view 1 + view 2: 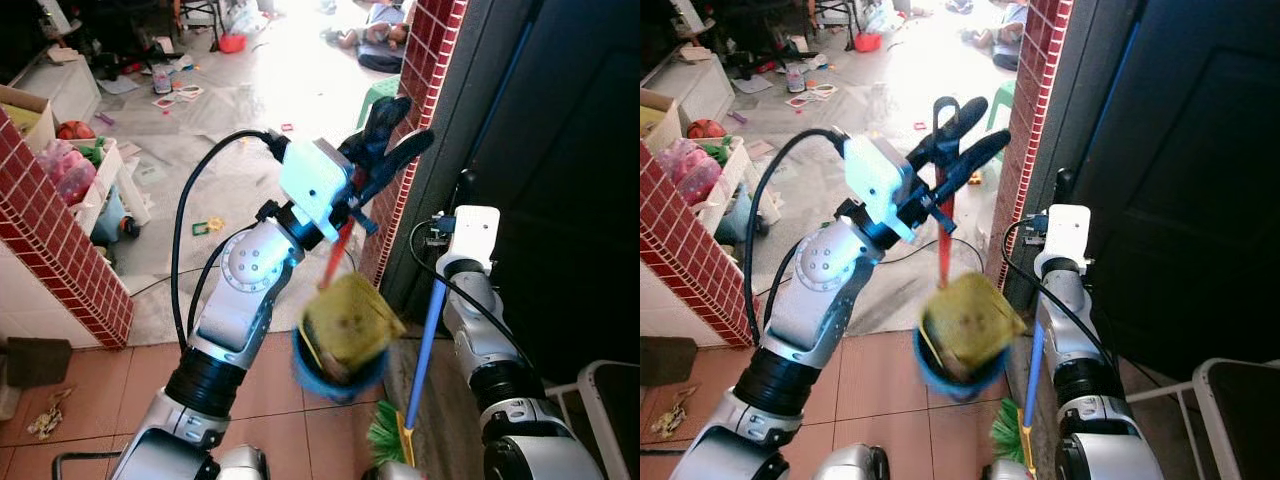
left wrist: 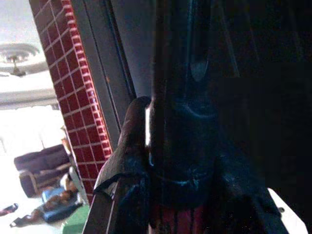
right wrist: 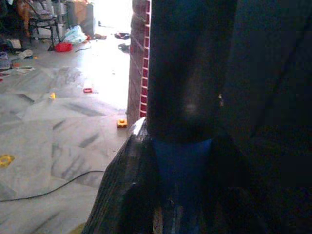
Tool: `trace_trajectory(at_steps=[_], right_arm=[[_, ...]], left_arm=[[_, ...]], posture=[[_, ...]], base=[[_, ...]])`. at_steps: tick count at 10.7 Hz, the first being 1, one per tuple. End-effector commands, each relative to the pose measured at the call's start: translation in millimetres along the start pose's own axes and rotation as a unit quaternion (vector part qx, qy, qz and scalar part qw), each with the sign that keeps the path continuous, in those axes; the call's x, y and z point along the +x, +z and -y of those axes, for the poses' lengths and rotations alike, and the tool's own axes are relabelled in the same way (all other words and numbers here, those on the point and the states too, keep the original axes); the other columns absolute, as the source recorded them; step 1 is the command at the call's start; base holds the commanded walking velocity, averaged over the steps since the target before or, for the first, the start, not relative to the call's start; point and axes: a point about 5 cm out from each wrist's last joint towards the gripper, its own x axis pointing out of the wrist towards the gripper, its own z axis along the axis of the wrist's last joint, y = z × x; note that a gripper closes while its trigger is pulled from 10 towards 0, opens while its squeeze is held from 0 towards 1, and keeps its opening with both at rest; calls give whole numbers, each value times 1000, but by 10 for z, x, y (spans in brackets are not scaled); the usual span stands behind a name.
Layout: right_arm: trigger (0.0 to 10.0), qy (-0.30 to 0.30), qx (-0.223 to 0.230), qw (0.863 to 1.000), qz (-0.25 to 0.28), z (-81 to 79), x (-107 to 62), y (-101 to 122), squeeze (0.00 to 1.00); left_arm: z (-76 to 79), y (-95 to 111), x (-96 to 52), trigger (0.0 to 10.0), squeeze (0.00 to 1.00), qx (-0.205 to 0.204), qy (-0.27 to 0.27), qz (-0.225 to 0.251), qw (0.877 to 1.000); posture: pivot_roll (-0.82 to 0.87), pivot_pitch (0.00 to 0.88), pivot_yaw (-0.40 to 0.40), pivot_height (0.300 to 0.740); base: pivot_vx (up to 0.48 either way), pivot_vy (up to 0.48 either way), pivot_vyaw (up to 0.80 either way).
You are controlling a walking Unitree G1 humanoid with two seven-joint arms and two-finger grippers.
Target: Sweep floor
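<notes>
Head camera first: the left gripper (image 1: 962, 140) is raised just beside the red brick pillar (image 1: 1033, 110), fingers pinched on the thin red handle of a dustpan (image 1: 962, 340). The handle runs nearly straight down, leaning slightly, and the pan hangs at the bottom: blue tub, yellowish lid, a bit blurry. On the pillar's other side, by the dark door (image 1: 560, 150), the right gripper (image 1: 462, 190) is closed on the broom (image 1: 425, 350). Its blue stick stands almost upright, green bristles down at the floor tiles.

Left wrist view: black fingers (image 2: 127, 146) clamp the dark handle, red lower down, brick pillar behind.

Right wrist view: the fingers hug the blue stick, with the littered marble floor (image 3: 58, 122) beyond.
</notes>
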Motion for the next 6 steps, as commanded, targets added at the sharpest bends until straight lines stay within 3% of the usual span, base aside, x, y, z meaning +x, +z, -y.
trace_trajectory(at_steps=[1, 3, 5, 6], right_arm=[[10000, 2, -2, 1000, 25, -11, 58, 120, 0], [10000, 3, -2, 1000, 26, -18, 62, 120, 0], [10000, 3, -4, 1000, 27, -10, 62, 119, 0], [10000, 3, -4, 1000, 27, -9, 62, 120, 0]], left_arm=[[-29, 52, 17, 10000, 0, 24, -6, 5, 1000], [-47, 51, 9, 10000, 0, 40, -6, 5, 999], [-185, 152, 15, 10000, 0, 93, 4, 18, 995], [-215, 181, 22, 10000, 0, 99, 6, 21, 995]], posture=[[-40, 0, -20, 740], [-39, 0, -22, 740], [-41, 0, -26, 740], [-41, 0, -26, 740]], base=[[0, 0, 0], [0, 0, 0], [0, 0, 0], [0, 0, 0]])
